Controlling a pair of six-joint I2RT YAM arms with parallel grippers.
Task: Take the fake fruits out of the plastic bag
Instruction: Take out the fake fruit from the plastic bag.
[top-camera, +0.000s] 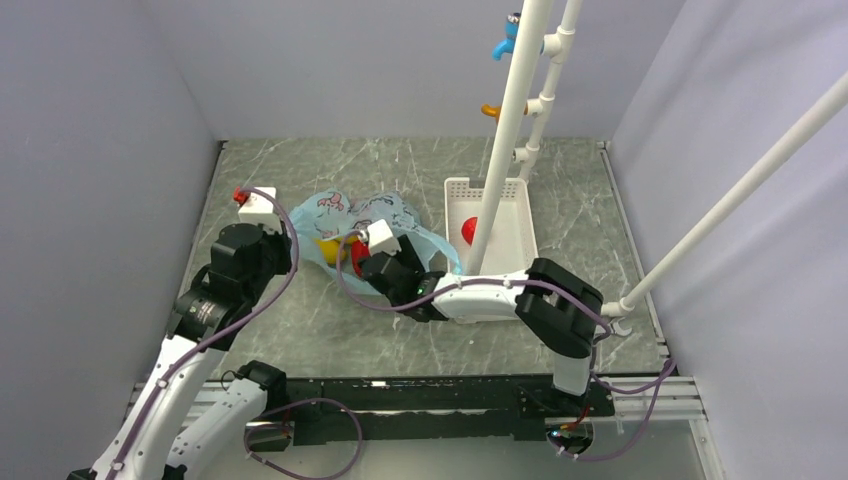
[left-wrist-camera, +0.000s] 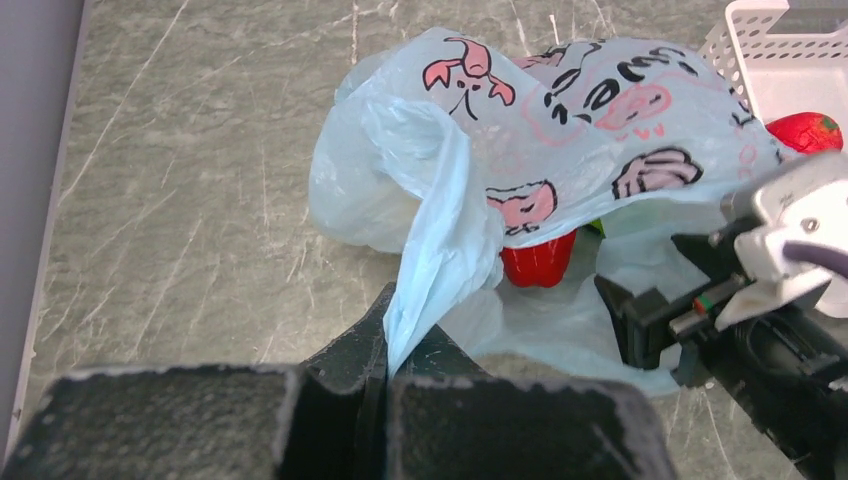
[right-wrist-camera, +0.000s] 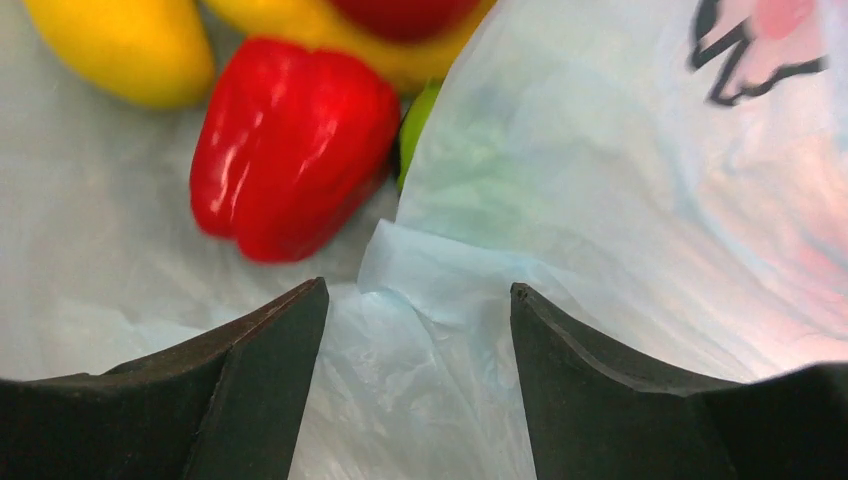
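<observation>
The light-blue plastic bag with pink and black prints lies left of the basket. My left gripper is shut on a twisted handle of the bag; in the top view it sits at the bag's left edge. My right gripper is open, with its jaws over crumpled bag film at the mouth; in the top view it is. Just ahead of it lie a red pepper, a yellow banana and a green piece, which is partly under the film. The pepper also shows in the left wrist view.
A white slotted basket stands right of the bag with a red fruit in it. A white pipe frame rises over the basket, and another pipe slants at the right. Grey walls close in the table.
</observation>
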